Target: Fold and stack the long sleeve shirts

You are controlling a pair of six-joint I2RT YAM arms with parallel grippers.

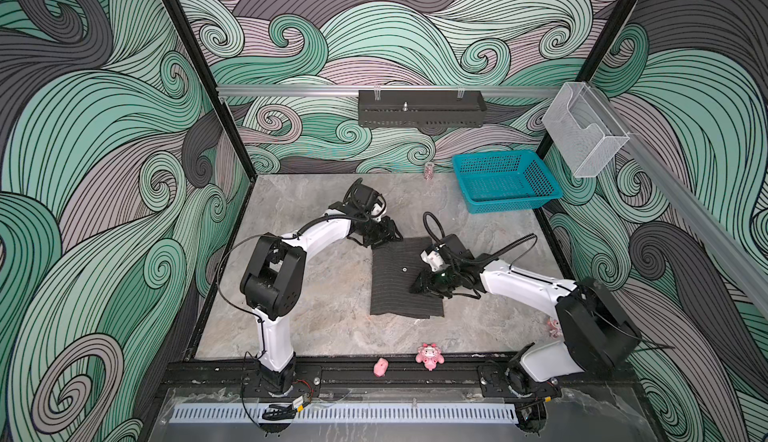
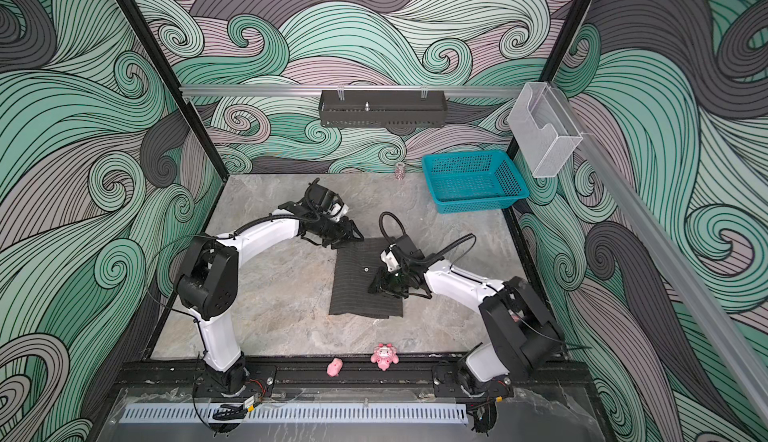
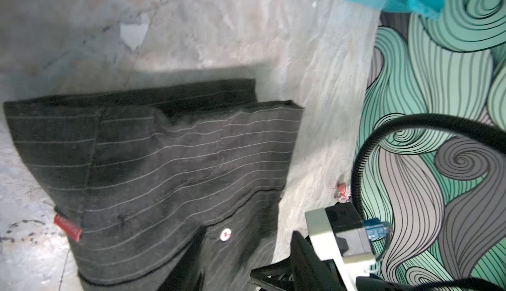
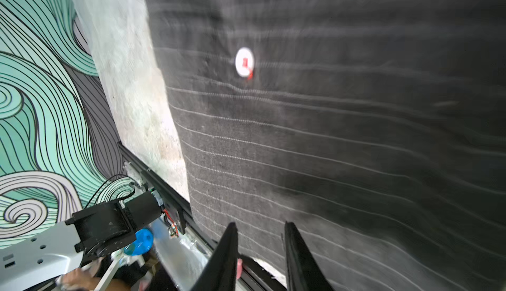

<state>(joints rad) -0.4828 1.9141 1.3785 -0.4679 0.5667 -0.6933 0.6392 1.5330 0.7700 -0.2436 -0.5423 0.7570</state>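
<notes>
The long sleeve shirt (image 1: 395, 294) (image 2: 357, 298) lies folded into a flat dark pinstriped rectangle in the middle of the table, with one pale button (image 1: 404, 269) facing up. My left gripper (image 1: 388, 241) (image 2: 348, 242) is at its far left corner. In the left wrist view its jaws stand open (image 3: 249, 229) over the cloth (image 3: 164, 166), holding nothing. My right gripper (image 1: 415, 288) (image 2: 374, 288) hovers over the shirt's right half. Its fingers (image 4: 258, 224) are a little apart, and fabric (image 4: 356, 139) and a bit of the front rail show behind the gap. A red label (image 3: 67, 228) sticks out of one side seam.
A teal basket (image 1: 505, 180) stands at the back right, with a small jar (image 1: 429, 170) to its left. Two pink toys (image 1: 430, 356) (image 1: 380, 367) lie on the front rail. A third small toy (image 1: 555, 327) sits by the right arm's base.
</notes>
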